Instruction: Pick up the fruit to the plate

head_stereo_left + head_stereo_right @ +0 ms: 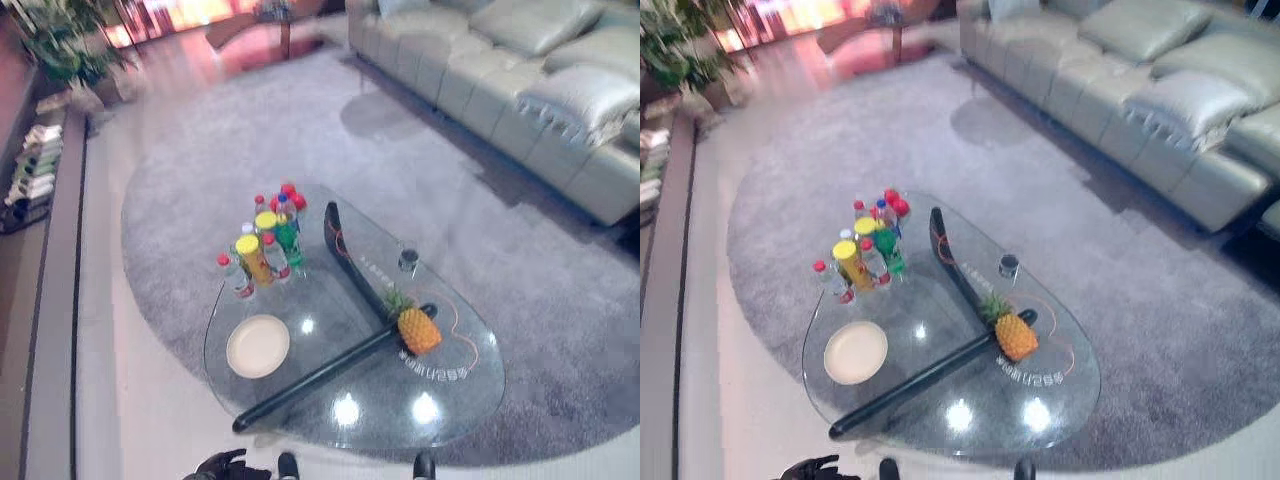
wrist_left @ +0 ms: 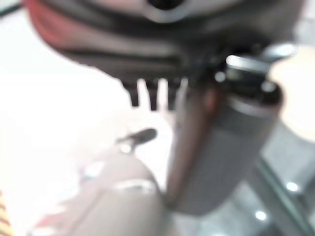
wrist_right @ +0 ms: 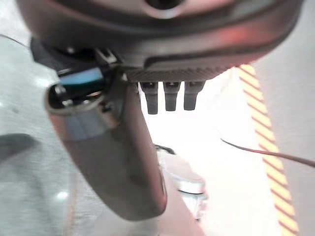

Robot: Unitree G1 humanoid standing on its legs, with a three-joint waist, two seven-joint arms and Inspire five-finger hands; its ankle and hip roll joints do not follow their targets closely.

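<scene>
A pineapple (image 1: 418,330) with a green crown lies on the right part of the oval glass table (image 1: 380,405). An empty cream plate (image 1: 258,346) sits on the table's near left part, about two plate-widths from the fruit. My left hand (image 1: 225,465) hangs low at the near edge, off the table, fingers relaxed and holding nothing; it also shows in the left wrist view (image 2: 162,44). In its own wrist view my right hand (image 3: 162,39) hangs beside the table with straight fingers (image 3: 170,96) and nothing in it.
Several capped bottles (image 1: 265,240) stand clustered behind the plate. A small drinking glass (image 1: 408,260) stands behind the pineapple. Dark crossed table legs (image 1: 320,375) show through the glass. A grey sofa (image 1: 520,80) stands at the far right on the rug, and a plant (image 1: 60,50) at the far left.
</scene>
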